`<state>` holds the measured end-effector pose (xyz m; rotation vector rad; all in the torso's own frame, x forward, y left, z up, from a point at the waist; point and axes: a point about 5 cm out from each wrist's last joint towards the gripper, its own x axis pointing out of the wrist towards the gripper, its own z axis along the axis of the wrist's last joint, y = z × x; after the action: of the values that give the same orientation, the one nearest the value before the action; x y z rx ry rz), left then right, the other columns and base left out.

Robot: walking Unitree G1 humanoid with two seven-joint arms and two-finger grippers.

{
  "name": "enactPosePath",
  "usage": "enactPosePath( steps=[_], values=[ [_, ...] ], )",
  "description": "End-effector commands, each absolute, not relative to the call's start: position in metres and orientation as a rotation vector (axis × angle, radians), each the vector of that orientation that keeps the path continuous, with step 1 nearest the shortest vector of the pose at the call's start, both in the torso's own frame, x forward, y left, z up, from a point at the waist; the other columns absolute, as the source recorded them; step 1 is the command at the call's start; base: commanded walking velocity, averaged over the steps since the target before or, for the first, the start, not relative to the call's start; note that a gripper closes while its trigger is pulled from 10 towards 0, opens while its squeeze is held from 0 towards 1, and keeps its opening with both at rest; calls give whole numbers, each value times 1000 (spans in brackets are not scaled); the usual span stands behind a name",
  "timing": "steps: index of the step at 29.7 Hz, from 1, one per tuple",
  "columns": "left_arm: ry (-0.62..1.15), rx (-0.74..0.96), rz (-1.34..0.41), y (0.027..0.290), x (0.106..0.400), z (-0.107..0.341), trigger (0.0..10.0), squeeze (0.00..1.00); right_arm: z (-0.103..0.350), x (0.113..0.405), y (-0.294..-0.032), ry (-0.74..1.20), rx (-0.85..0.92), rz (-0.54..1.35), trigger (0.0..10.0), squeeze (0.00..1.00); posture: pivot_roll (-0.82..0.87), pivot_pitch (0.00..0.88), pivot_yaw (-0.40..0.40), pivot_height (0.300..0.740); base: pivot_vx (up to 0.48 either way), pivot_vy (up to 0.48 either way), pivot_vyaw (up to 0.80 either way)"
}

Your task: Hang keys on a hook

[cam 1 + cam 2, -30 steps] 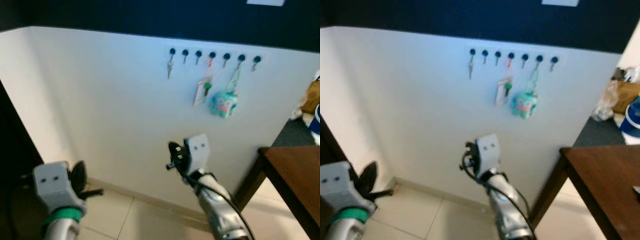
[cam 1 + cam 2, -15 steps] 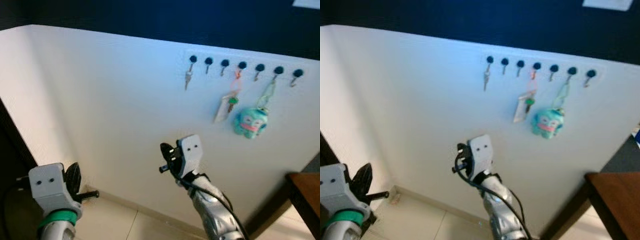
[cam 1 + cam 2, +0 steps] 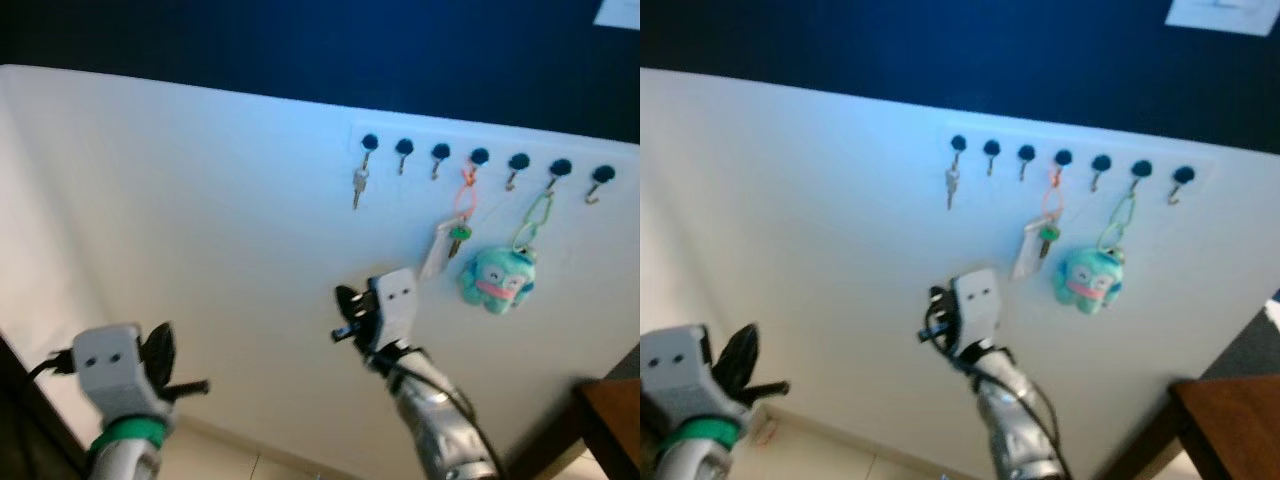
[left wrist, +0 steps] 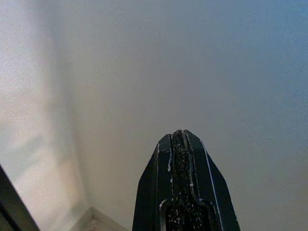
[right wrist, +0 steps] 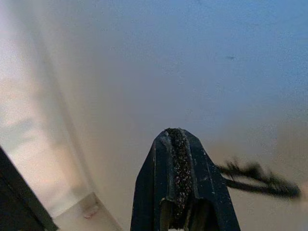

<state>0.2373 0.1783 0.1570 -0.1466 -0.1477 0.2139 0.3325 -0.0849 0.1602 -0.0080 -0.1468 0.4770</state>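
Hooks (image 3: 479, 156) look nearer than a moment ago; the robot has stepped closer. Right pincer (image 3: 345, 318), pinched shut on dark keys (image 5: 255, 179), is low, left of them. Left pincer (image 4: 180, 144) shut, idle

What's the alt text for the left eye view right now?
A white wall carries a row of seven black hooks: a silver key, a tagged key set and a teal plush keychain hang there. Below, the right gripper and left gripper are raised, fingers shut.
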Motion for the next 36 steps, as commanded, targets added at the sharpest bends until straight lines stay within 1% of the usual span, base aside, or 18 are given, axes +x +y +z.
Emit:
enactPosePath(
  steps=[1,9,15,17,20,27,34,36],
  values=[
    [-141,-137,223,178,236,155,10000,0,160,332,-87,-149,-6,472,10000,0,-61,13,86,740,0,0,0],
    [-143,-136,224,179,237,155,10000,0,163,332,-87,-161,-6,473,10000,0,-61,13,86,740,0,0,0],
    [-145,-135,224,178,237,155,10000,0,177,335,-86,-219,27,451,10000,0,-61,13,86,740,0,0,0],
    [-148,-138,221,177,237,155,10000,0,191,340,-81,-253,67,450,10000,0,-67,17,91,740,0,0,0],
    [-153,-142,215,176,238,156,10000,0,199,342,-78,-275,65,460,10000,0,-69,24,95,740,0,0,0],
    [-148,-139,205,175,239,157,10000,0,234,346,-69,-368,94,479,10000,0,-66,40,95,740,0,0,0],
    [-146,-134,205,174,240,157,10000,0,251,346,-70,-433,88,459,10000,0,-65,47,93,740,0,0,0],
    [-147,-137,202,173,240,157,10000,0,262,345,-76,-491,72,402,10000,0,-66,55,93,740,0,0,0]
  ],
)
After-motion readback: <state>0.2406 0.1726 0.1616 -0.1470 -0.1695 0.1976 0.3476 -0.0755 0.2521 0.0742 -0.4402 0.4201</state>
